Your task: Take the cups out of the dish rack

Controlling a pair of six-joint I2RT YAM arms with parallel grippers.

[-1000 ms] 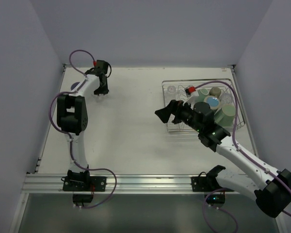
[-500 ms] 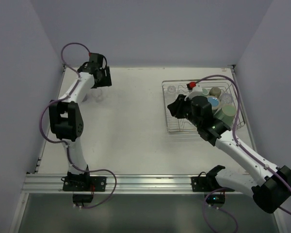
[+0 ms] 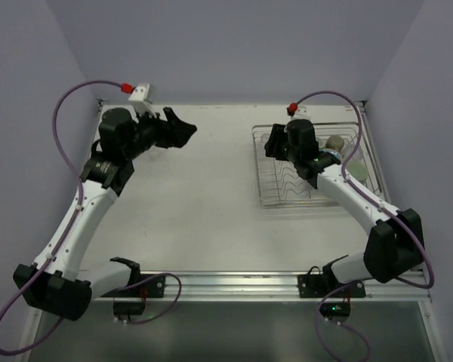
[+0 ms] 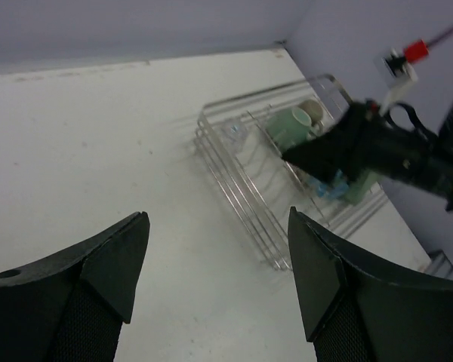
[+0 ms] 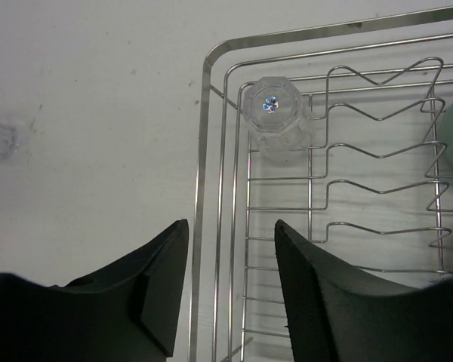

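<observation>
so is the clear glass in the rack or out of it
In. The clear glass sits inside the dish rack, in its corner, within the rim wires and on the grid.

No text, label, brand, number or sign is legible in any view. The dish rack (image 3: 275, 188) at far right, the clear glass cup (image 5: 275, 113) in its far left corner, and the red cable tag (image 3: 125, 87) at far left show no readable marking.

I'm holding the left tool (image 4: 217, 226) raised, its jaws spread wide. The right tool (image 5: 231, 226) is pointing downward, jaws parted, gripping nothing.
</observation>
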